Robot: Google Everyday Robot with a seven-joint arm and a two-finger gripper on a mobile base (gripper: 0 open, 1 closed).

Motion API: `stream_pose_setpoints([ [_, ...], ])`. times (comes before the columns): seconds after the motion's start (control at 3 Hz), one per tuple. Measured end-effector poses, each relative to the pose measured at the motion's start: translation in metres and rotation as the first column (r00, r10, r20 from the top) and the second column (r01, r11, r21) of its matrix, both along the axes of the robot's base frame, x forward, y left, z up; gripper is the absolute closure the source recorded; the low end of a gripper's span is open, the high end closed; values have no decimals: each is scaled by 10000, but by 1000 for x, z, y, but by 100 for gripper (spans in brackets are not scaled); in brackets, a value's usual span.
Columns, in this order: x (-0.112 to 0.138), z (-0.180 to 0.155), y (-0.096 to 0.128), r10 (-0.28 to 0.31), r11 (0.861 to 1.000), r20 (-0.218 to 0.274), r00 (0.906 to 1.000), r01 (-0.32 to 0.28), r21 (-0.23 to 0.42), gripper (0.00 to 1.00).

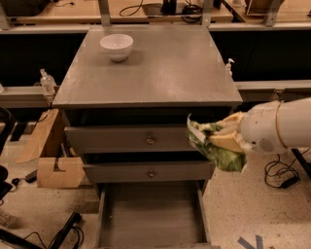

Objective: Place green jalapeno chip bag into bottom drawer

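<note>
Item: green jalapeno chip bag point(214, 154), airborne at the right front of the bench point(165, 73), level with the knobbed drawers point(131, 139); gripper point(226, 138) there, jaws clamped on it. Destination: bottom drawer point(150, 214), open, lower left. Pickup done; lowering and release remain.

I read this as a robotics lab or workshop, not a home. My gripper point(226, 141) hangs at the right front corner of a grey metal cabinet point(146, 78), clamped on the bag point(214, 154). Behind the cabinet run wooden benches point(63, 12) with loose cables point(133, 7) lying on them. The floor point(252, 204) is bare and speckled, marked with blue tape point(249, 241), and a black cord point(282, 179) trails across it. A cardboard box point(53, 171) sits on the left, and a pump bottle point(47, 81) stands on a rail point(19, 92) beside the cabinet.
</note>
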State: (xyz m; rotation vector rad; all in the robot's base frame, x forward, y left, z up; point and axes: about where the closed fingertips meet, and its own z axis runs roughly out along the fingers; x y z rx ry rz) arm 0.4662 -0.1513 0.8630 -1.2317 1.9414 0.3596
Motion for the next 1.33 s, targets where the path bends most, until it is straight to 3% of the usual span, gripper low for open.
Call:
stream_pose_setpoints([
  [0.33,0,-49,4,-170,9995,-270,9995,177,248,100],
  [0.67,-9,-121,1,-352,9967,-546,9979,390,715,100],
  [1.0,-11,-222,-10,-266,9956,-405,9988,301,890,100],
  [1.33,-7,-287,-11,-51,9936,-594,9982,118,1126,100],
])
